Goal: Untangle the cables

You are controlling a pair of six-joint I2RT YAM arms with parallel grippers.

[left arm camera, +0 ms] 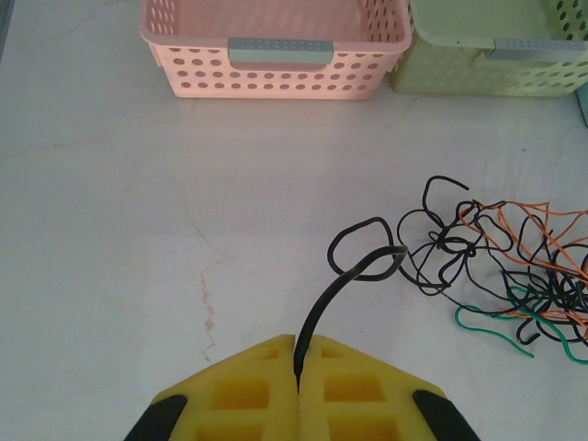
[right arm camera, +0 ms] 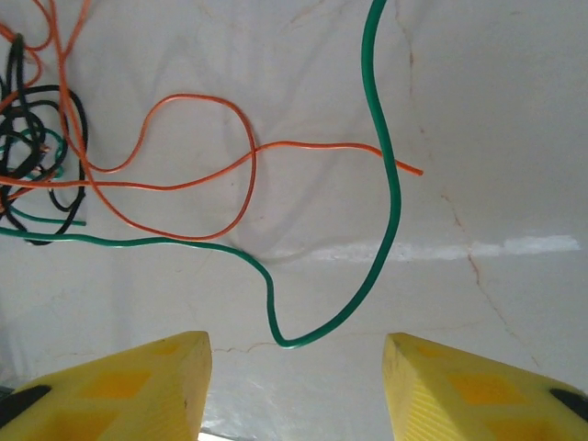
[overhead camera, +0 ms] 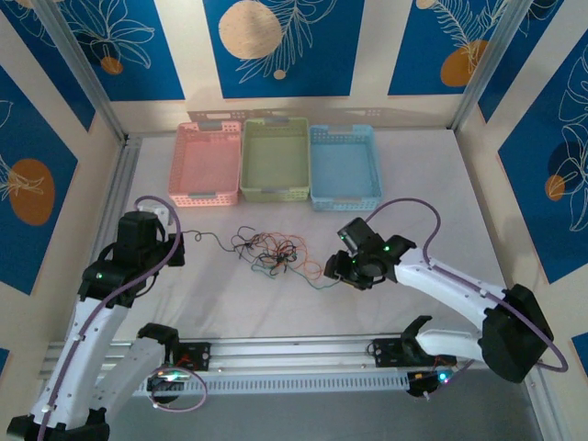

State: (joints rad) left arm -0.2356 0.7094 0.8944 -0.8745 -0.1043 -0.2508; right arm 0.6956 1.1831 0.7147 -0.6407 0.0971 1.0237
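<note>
Cables (overhead camera: 276,253), knotted at mid-table, in the pulling-apart step. Left gripper (left arm camera: 298,367): jaws pressed together on one end of the black strand (left arm camera: 342,276), which arches up and runs right into the knot. Right gripper (right arm camera: 294,367): jaws parted and holding nothing, with a loop of the green strand (right arm camera: 390,230) lying on the table (right arm camera: 478,110) between the fingertips; orange strands (right arm camera: 184,188) lie beyond. Judged next move: close on the green loop alone, then draw the arms apart slowly so the knot loosens.
</note>
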